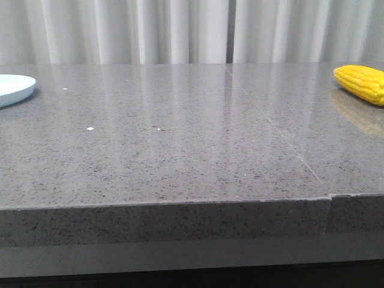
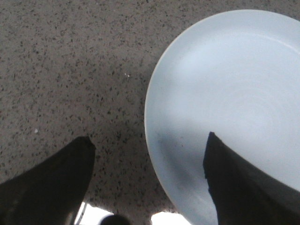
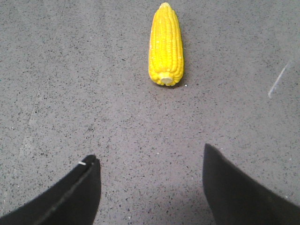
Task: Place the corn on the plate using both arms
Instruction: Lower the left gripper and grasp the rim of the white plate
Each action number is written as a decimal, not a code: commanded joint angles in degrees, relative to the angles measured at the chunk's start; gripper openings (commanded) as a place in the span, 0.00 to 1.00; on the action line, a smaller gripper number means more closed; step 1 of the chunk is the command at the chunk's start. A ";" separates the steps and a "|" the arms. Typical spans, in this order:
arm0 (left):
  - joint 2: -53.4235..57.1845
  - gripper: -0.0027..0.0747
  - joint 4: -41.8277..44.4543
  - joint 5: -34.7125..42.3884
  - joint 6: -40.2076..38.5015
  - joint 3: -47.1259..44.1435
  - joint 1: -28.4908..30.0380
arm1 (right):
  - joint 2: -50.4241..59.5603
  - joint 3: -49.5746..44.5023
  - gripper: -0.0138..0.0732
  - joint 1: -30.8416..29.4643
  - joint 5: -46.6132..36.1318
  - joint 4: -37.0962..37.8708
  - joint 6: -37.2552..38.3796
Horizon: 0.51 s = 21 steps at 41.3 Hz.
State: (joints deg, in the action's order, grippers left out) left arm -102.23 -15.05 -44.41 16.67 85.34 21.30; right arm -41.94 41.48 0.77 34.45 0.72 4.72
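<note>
Bright yellow corn cob (image 1: 362, 83) with rows of kernels, lying flat on the grey speckled stone table (image 1: 180, 144), far right in the front view and cut off by the picture's edge. Seen whole in the right wrist view (image 3: 165, 45): pale cut stub end turned toward the camera, tapered tip pointing away, bare tabletop (image 3: 70, 70) all around. Faint yellow reflection in the polished surface just in front of the cob. Right gripper (image 3: 151, 161) above the table, 2 dark fingers (image 3: 82, 192) spread wide apart, nothing between them, the cob well ahead of the tips and untouched. Round, shallow, pale blue plate (image 1: 13, 88) at the far left edge of the front view, partly out of frame, well apart from the cob with the full width of the table between them. Nothing on the plate (image 2: 225, 93) in the left wrist view. Left gripper (image 2: 150, 143) over the plate's near rim, jaws wide apart, 1 finger (image 2: 61, 183) above bare stone, the other in front of the plate's surface, grasping nothing. Pale curtains (image 1: 180, 30) hanging behind the table. A few small white specks (image 1: 90, 128) on the stone.
</note>
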 commanded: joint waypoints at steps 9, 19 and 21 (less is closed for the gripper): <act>-4.50 0.66 -1.30 2.47 1.18 8.36 -1.20 | -0.12 1.87 0.73 0.00 -4.17 0.44 -0.59; -7.25 0.62 -1.30 2.44 1.18 10.23 -1.91 | -0.12 1.87 0.73 0.00 -4.17 0.44 -0.59; -7.52 0.57 -1.30 2.31 1.18 10.23 -1.91 | -0.12 1.87 0.73 0.00 -4.17 0.44 -0.59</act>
State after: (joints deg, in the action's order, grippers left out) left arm -112.41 -15.05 -44.13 17.74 93.35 19.73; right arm -41.94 41.48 0.77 34.45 0.72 4.72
